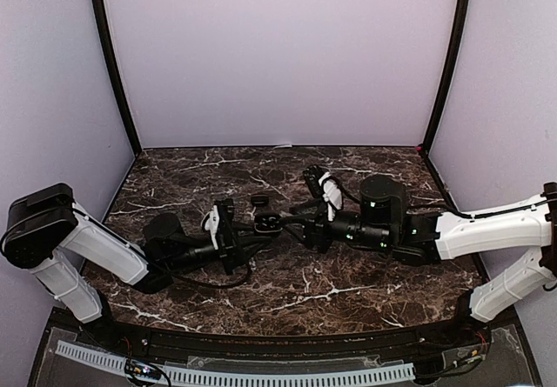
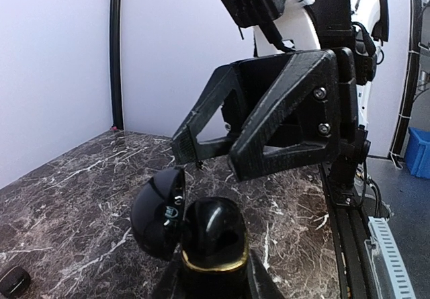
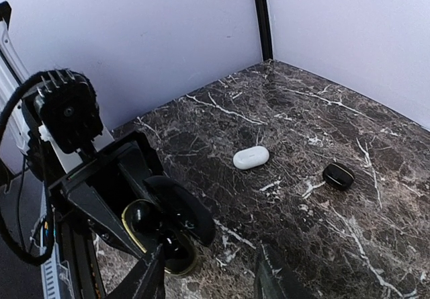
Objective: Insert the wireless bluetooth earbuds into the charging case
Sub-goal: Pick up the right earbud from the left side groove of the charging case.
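My left gripper [image 2: 215, 275] is shut on a black charging case with a gold rim [image 2: 213, 240]. It holds the case above the table with its lid [image 2: 156, 213] swung open to the left. The case also shows in the top view [image 1: 267, 223] and the right wrist view [image 3: 161, 242]. Glossy black rounded shapes [image 3: 142, 215] sit inside the rim; I cannot tell whether they are earbuds. My right gripper [image 3: 209, 279] is open and empty, its fingertips [image 2: 193, 152] just above and beside the open case. No loose earbud shows.
A closed white case [image 3: 251, 157] and a small closed black case [image 3: 338, 175] lie on the marble table [image 3: 376, 245] beyond the held case. A small black case lies near the left arm [image 2: 13, 280]. White walls close in the table.
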